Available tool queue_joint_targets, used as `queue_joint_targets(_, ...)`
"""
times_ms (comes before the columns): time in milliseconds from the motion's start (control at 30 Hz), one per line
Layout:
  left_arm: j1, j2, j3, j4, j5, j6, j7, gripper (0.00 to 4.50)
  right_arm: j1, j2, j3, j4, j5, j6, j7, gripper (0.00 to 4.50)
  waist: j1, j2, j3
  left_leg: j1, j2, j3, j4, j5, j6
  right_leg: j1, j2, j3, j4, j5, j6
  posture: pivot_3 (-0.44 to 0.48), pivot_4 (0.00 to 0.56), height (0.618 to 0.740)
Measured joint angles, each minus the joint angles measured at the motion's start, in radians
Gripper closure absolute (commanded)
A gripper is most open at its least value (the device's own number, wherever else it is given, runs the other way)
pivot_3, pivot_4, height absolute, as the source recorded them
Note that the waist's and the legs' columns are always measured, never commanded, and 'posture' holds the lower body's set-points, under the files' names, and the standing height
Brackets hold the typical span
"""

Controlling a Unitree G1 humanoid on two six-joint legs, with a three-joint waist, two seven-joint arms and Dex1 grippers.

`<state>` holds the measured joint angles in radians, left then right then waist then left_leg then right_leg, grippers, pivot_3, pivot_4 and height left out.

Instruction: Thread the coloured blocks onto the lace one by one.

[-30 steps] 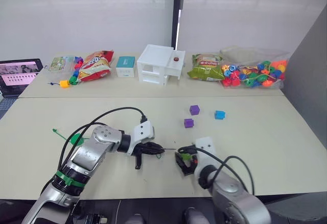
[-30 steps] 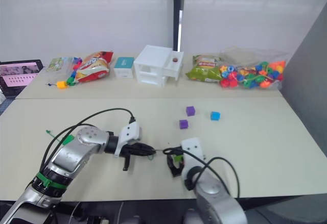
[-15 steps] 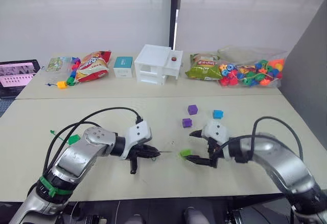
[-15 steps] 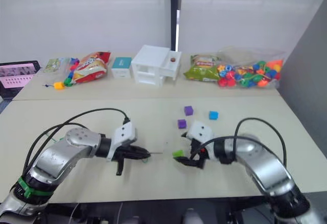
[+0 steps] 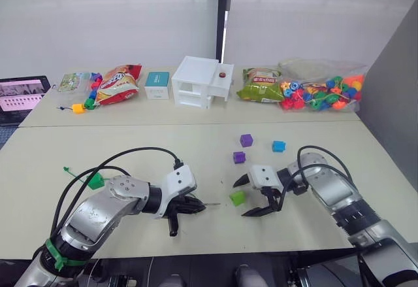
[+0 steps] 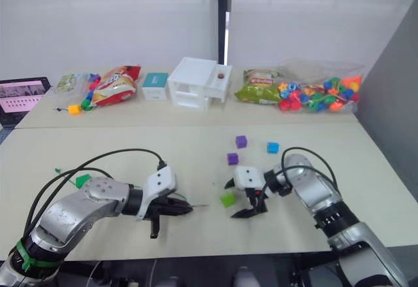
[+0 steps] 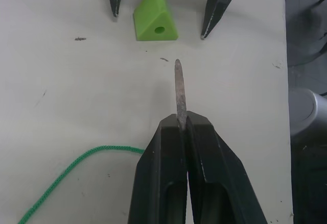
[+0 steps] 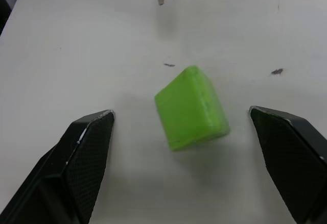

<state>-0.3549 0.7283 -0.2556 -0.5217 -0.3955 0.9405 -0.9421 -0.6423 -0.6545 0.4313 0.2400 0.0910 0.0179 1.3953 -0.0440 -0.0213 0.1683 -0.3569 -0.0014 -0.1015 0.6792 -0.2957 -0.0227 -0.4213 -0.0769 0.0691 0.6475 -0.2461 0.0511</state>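
The left pincer (image 7: 180, 127) is pressed together on the short stiff greyish tip (image 7: 178, 89) of the long thin green lace (image 7: 66, 170), which points toward the small light green plastic block (image 7: 155, 21) lying free near the front edge of the desk (image 5: 130, 150). The right pincer (image 5: 253, 197) is spread wide, one finger on each side of that block and touching neither face. The step in hand seems to be picking this block up for threading. Next, the right pincer would need to close on the block's sides, keeping the round hole facing the tip, then the left would push the tip through. Two purple blocks (image 5: 246, 140) and a blue block (image 5: 279, 146) wait farther back.
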Motion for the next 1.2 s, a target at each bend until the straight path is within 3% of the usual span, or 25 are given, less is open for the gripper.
queue_joint_targets(200, -0.021, 0.011, -0.004, -0.006, -0.001, 0.0, 0.015, 4.5, -0.005, 0.026, -0.003, 0.024, -0.015, -0.016, -0.004, 3.16, 0.0, 0.0, 0.0, 0.001, 0.0, 0.0, 0.0, 0.0, -0.001, 0.001, 0.0, 0.0, 0.0, 0.0, 0.0, 0.0, 0.15, 0.74)
queue_joint_targets(367, -0.043, 0.007, -0.022, -0.006, -0.001, 0.004, 0.029, 4.5, 0.024, 0.023, -0.022, -0.022, -0.03, 0.018, -0.03, 3.18, 0.001, 0.0, 0.0, 0.002, 0.0, 0.0, 0.0, 0.0, -0.001, 0.002, 0.0, 0.0, 0.001, 0.0, 0.0, 0.0, 0.15, 0.74)
queue_joint_targets(733, -0.16, -0.062, -0.162, 0.09, 0.082, 0.033, 0.115, 4.5, 0.184, 0.023, -0.063, -0.394, -0.07, 0.405, -0.251, 3.18, -0.003, 0.0, 0.0, 0.002, 0.0, 0.0, 0.0, 0.0, -0.001, 0.001, 0.001, 0.0, 0.001, 0.0, 0.0, 0.0, 0.15, 0.74)
queue_joint_targets(1200, -0.184, -0.125, -0.2, 0.15, 0.115, 0.001, 0.123, 4.5, 0.215, 0.015, -0.061, -0.5, -0.068, 0.541, -0.314, 3.18, 0.003, 0.0, 0.0, 0.002, 0.0, -0.001, 0.0, 0.0, -0.001, 0.002, 0.0, 0.0, 0.001, 0.0, 0.0, 0.0, 0.15, 0.74)
